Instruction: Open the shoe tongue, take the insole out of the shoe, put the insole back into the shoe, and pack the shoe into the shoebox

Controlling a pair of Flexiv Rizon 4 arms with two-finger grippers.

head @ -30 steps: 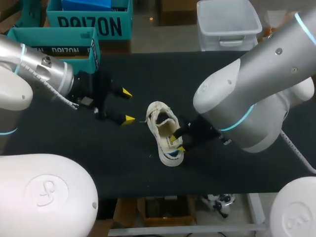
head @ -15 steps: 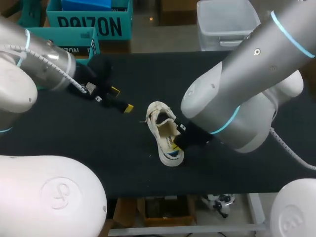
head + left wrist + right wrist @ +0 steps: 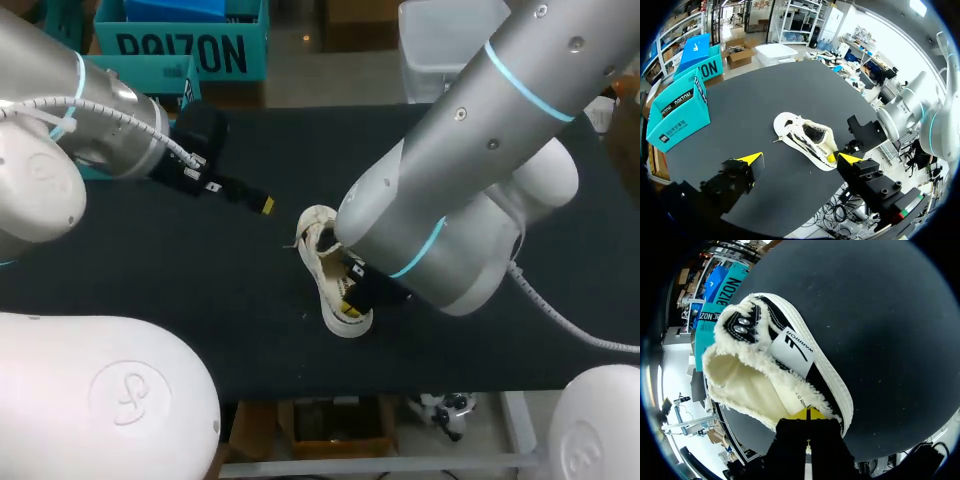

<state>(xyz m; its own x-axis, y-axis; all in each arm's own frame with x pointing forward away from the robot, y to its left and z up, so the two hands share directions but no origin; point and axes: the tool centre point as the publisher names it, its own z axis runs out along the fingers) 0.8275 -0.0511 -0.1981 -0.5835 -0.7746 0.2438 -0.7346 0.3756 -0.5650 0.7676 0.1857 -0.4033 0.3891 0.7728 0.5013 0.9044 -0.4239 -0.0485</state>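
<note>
Your right gripper [image 3: 807, 415] has its yellow tips pressed all but together at the fleecy rim of the shoe. You cannot tell whether a fold of lining is nipped between them. That shoe [image 3: 790, 355] is a cream and black canvas trainer with a white rubber sole band, metal eyelets and a thick cream fleece lining, and its mouth gapes open ahead of the tips. The insole cannot be told apart from the lining inside.

Your left gripper [image 3: 800, 159] has its fingers spread wide and holds nothing. It hangs above the black cloth-covered table [image 3: 260, 290], with the shoe just ahead of it and not touching it.

The shoe lies near the middle of the table, toward the front edge. The open teal cardboard shoebox [image 3: 677, 112] stands at the table's far left edge, well apart from the shoe.

Expect the shoe to be light, so a pull from one side will likely drag it across the cloth unless your other arm steadies it. The upper looks soft and will probably fold under a pinch, and the fleece will compress and may slip. The rubber band looks like the firmest part, so brace there or at the heel. Take the tongue by its free upper edge. The insole is probably thin and bendy, so lift it from the heel end. For packing, grip across the sole wall at mid-length.
</note>
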